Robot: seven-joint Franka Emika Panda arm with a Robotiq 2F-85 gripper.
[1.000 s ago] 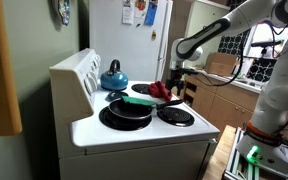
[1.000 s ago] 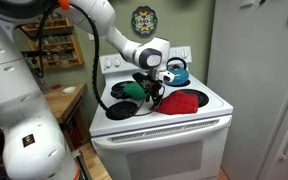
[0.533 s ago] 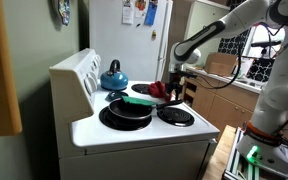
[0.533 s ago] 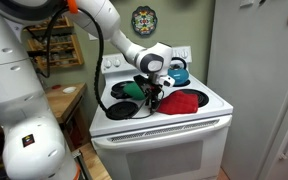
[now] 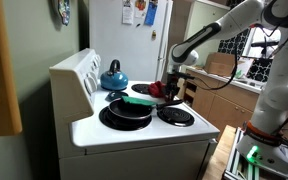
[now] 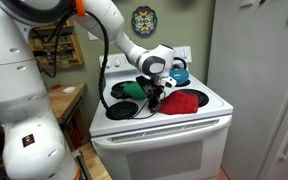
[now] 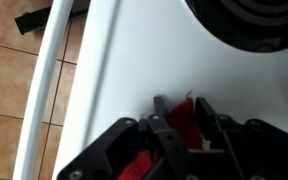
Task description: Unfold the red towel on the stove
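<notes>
The red towel [image 6: 184, 102] lies bunched on the front burner of the white stove [image 6: 164, 126], near its front edge. In an exterior view it shows as a dark red lump [image 5: 160, 90] at the far side of the stove [image 5: 149, 133]. My gripper [image 6: 154, 98] is down at the towel's edge, also seen in an exterior view [image 5: 172, 88]. In the wrist view my gripper [image 7: 180, 103] has its two black fingers on either side of a raised fold of the red towel [image 7: 181, 120], which fills the gap between them. More red cloth shows under the gripper body.
A black pan [image 5: 124, 111] with what looks like a green cloth [image 5: 139, 100] sits on the neighbouring burner. A blue kettle [image 5: 114, 75] stands at the back. The white refrigerator [image 6: 254, 80] borders the stove. The oven door handle [image 7: 49, 80] and tiled floor show in the wrist view.
The fingers have drawn together onto the edge of the red towel. The arm has lowered a little and the towel lies where it was.
</notes>
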